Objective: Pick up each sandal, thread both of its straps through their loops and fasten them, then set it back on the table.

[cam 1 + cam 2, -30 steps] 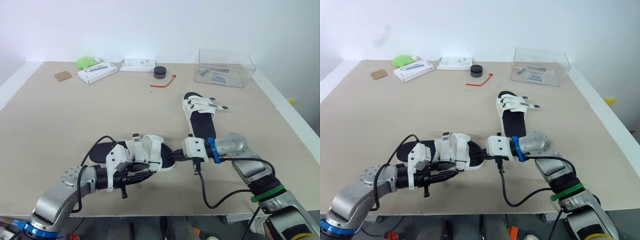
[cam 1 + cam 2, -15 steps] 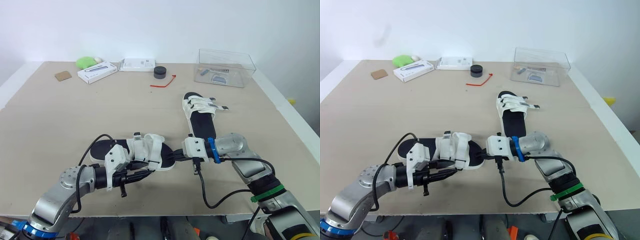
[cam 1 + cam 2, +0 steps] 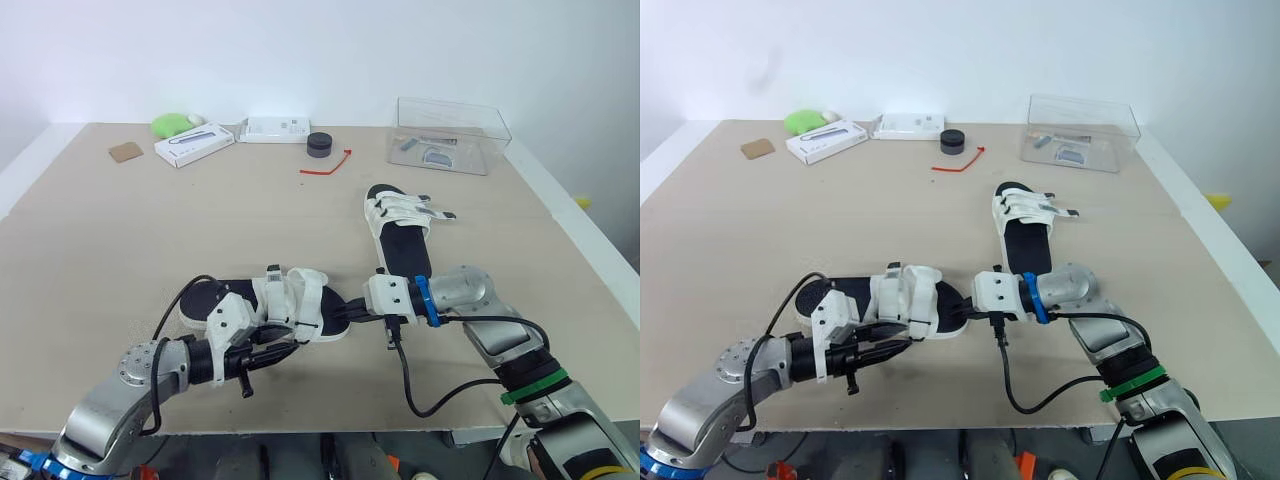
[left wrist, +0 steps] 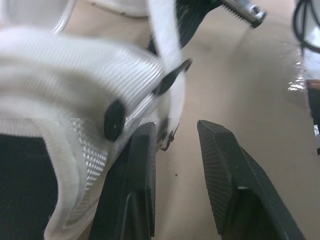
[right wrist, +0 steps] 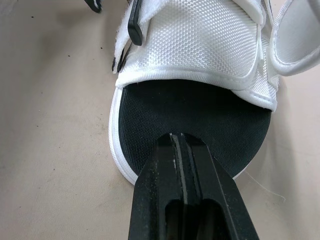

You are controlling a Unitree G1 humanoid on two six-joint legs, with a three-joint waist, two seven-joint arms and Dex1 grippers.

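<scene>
Your left gripper (image 4: 176, 131) has slid slightly lower left, jaws open beside the sandal (image 3: 298, 305) strap (image 4: 167, 60); right gripper (image 5: 180, 139) stays closed, tips on its toe.

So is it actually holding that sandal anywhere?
Nothing is gripped: the left gripper is open beside the near sandal's strap; the right gripper is shut at its toe end.

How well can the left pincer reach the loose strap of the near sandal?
Probably yes: the left pincer is open, and the strap end hangs right beside its fingers, with nothing between.
</scene>
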